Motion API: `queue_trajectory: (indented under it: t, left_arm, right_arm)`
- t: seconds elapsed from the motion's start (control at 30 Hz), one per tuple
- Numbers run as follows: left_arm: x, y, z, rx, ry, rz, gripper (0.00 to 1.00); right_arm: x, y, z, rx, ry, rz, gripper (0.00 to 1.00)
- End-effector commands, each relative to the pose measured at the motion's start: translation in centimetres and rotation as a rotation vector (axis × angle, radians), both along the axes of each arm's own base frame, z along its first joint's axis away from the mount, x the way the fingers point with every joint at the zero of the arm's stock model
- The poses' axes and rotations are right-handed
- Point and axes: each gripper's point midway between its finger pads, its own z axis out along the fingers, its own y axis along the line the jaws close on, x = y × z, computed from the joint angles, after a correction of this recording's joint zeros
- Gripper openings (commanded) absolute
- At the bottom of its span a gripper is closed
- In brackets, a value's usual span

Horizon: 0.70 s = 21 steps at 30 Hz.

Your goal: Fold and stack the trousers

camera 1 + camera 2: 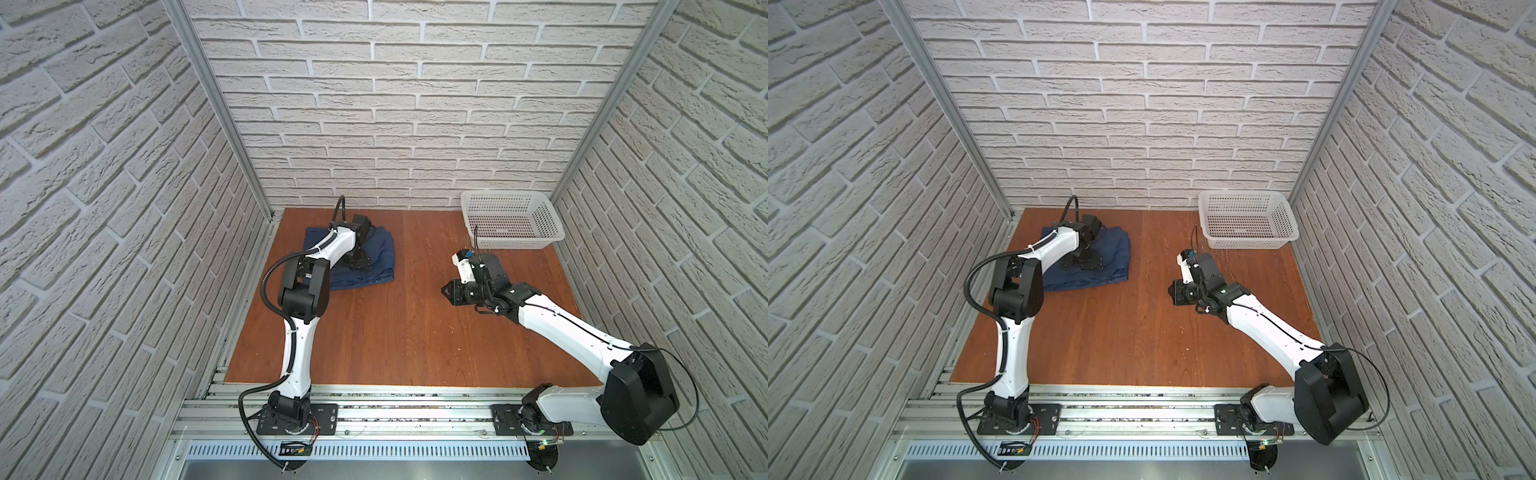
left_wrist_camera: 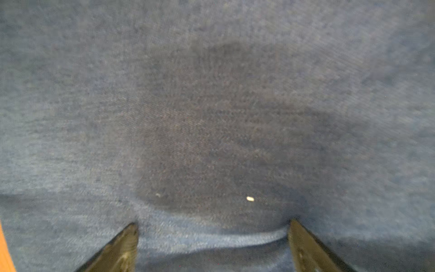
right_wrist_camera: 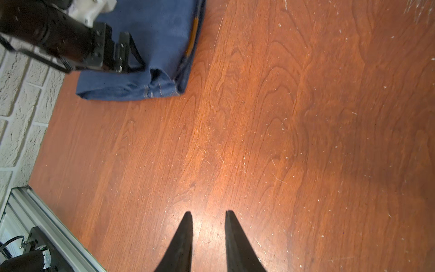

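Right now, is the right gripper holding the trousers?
No: the right gripper is empty, jaws slightly apart over the bare table, and the folded trousers lie well clear of it.

Both top views look steeply down from high above the near edge over the whole table (image 1: 407, 332) toward the far wall (image 1: 374, 104), the left wrist view hangs almost against the trousers (image 2: 211, 94), and the right wrist view looks leftward from low over bare table at those same trousers.
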Motion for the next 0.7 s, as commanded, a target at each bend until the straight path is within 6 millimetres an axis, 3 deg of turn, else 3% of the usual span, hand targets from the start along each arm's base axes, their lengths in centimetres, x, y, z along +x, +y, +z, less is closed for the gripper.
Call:
queue_trajectory:
  t: [0.0, 0.1, 0.3, 0.47, 0.57, 0.67]
  left_arm:
    - [-2.6, 3.7, -5.0, 0.021, 0.250, -0.022, 0.92]
    - [-0.1, 4.7, -4.2, 0.015, 0.227, -0.022, 0.96]
    - [3.3, 8.8, -4.3, 0.050, 0.230, 0.004, 0.96]
    - [5.2, 11.4, -3.4, 0.005, 0.143, 0.068, 0.98]
    - [6.1, 11.9, -1.3, -0.007, 0.083, 0.064, 0.98]
    - [7.1, 11.3, 2.9, -0.029, -0.035, 0.052, 0.98]
  right_arm:
    - [1.3, 1.0, 1.7, 0.043, -0.056, 0.013, 0.26]
    - [1.4, 1.2, 1.6, 0.044, -0.051, 0.017, 0.26]
    - [1.6, 1.5, 1.2, 0.050, -0.044, 0.025, 0.26]
    - [1.8, 1.5, 0.9, 0.046, -0.036, 0.022, 0.26]
    - [1.9, 1.4, 1.1, 0.040, -0.042, 0.018, 0.26]
    - [2.0, 1.1, 1.7, 0.032, -0.055, 0.007, 0.26]
